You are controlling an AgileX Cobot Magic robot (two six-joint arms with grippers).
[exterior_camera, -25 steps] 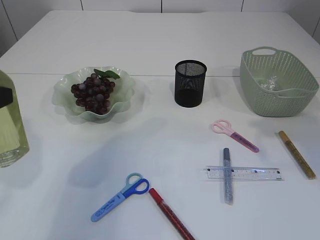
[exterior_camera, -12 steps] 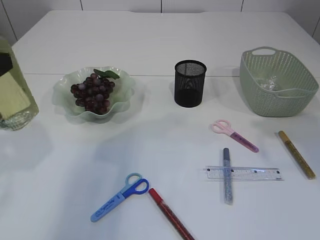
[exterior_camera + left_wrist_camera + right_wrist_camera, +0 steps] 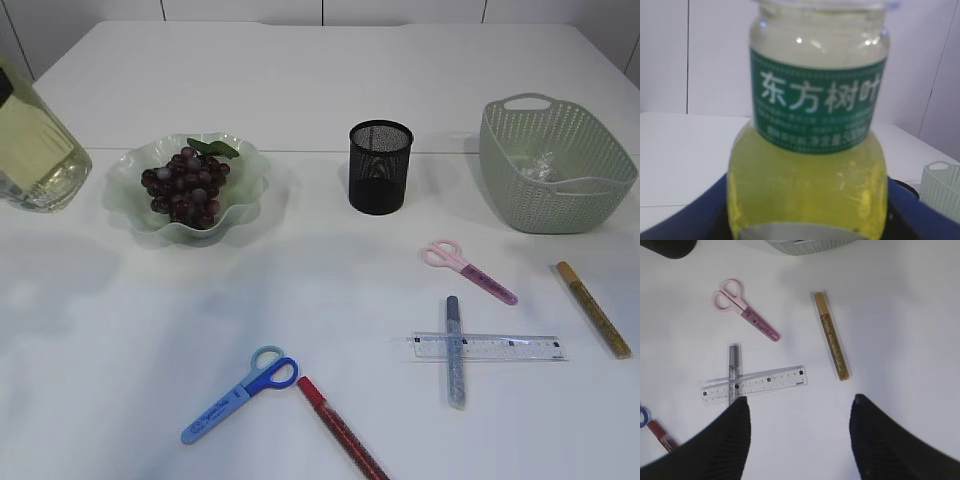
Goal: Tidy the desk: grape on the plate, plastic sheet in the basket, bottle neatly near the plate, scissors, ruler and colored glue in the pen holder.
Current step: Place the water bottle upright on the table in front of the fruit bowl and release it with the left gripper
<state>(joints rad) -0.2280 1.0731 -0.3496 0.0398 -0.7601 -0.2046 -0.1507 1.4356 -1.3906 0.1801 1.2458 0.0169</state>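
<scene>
Grapes (image 3: 186, 186) plated, plastic sheet (image 3: 541, 166) basketed; my left jaws hold the tea bottle (image 3: 812, 125), right jaws wide, scissors (image 3: 469, 268), ruler (image 3: 488, 346), glue (image 3: 593, 308) remaining.

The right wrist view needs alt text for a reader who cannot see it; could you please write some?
The open right gripper hovers above a white table, holding nothing. Below it a clear ruler lies across a silver glue pen, with pink scissors beyond and a gold glue pen to the right.

Exterior camera looking down at slant over white table (image 3: 320, 90); right wrist camera facing straight down, sharing clear plastic ruler (image 3: 488, 347) (image 3: 755, 385); left wrist camera sitting close against yellow-filled green-labelled bottle (image 3: 812, 150).
</scene>
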